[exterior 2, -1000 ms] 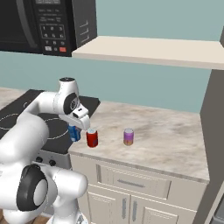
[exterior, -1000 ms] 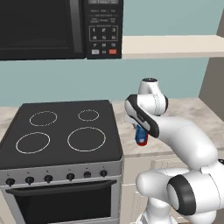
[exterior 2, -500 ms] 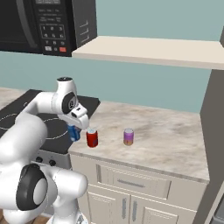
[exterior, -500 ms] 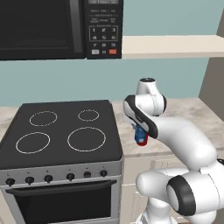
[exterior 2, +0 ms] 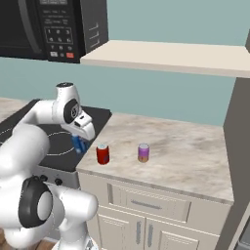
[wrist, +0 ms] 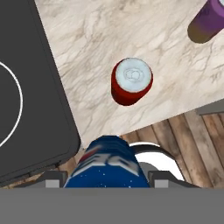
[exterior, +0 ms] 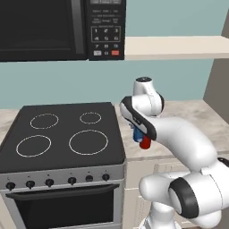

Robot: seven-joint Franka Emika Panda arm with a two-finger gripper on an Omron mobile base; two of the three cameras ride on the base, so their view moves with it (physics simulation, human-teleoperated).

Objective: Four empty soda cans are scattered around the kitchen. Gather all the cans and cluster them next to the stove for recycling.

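Observation:
My gripper (wrist: pixel 107 177) is shut on a blue soda can (wrist: pixel 108 168), held upright just above the seam between stove and counter. The same blue can (exterior 2: pixel 78 143) hangs under the hand (exterior: pixel 136 133) at the stove's right edge. A red soda can (wrist: pixel 130 82) stands on the marble counter close beside it, also seen as the red can (exterior 2: pixel 102 154) and the red can (exterior: pixel 145 142). A purple-pink soda can (exterior 2: pixel 143 153) stands a little further right, the purple can (wrist: pixel 209 19) in the hand view. The stove (exterior: pixel 67 134) has a black cooktop with white rings.
A black microwave (exterior: pixel 58 27) hangs above the stove, and a beige shelf (exterior 2: pixel 166 56) runs over the counter (exterior 2: pixel 195 156). White drawers and cabinet doors (exterior 2: pixel 146 205) sit below. A dark tall panel (exterior 2: pixel 239 146) bounds the counter on the right.
The hand with the blue can has drifted slightly left toward the stove. The red and purple cans have not moved.

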